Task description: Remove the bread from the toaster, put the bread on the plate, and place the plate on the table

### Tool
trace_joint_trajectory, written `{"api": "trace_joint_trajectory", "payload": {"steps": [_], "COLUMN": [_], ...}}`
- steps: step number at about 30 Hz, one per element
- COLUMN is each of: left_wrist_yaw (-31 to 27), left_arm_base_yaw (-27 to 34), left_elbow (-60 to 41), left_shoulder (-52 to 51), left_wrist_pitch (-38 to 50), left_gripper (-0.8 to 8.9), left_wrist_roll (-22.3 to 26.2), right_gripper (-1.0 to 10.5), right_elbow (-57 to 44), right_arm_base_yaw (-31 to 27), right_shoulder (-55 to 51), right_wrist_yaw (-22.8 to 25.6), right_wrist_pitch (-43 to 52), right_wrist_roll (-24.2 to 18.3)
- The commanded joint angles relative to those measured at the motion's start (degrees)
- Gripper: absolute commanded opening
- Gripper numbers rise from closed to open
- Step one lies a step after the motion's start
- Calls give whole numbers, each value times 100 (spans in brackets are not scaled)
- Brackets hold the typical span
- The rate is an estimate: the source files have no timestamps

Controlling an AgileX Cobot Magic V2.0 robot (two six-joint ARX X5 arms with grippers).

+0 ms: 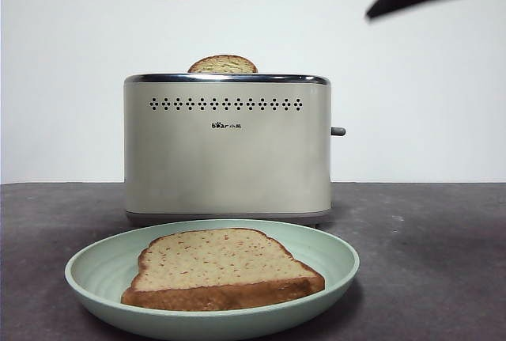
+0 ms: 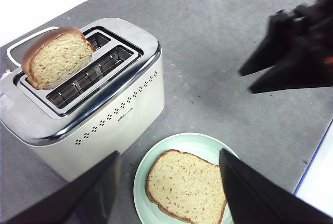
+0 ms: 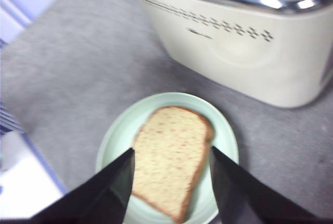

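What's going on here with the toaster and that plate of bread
A slice of bread lies flat on the green plate, which sits on the table in front of the toaster. A second slice stands in a toaster slot. Neither gripper holds anything: the left gripper and the right gripper both hang open above the plate, the right one also showing as dark tips at the front view's top right.
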Motion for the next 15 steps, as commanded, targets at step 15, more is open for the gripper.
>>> {"api": "trace_joint_trajectory", "payload": {"steps": [15], "left_wrist_yaw": [4], "left_arm_base_yaw": [-57], "left_elbow": [142], "left_shoulder": [44], "left_wrist_pitch": [42], "left_gripper": [7], "left_wrist_roll": [-92], "right_gripper": [4], "right_elbow": [90], "right_arm_base_yaw": [481], "right_shoulder": [-686], "right_wrist_yaw": [258], "right_wrist_pitch": [-278], "right_wrist_roll": [-107]}}
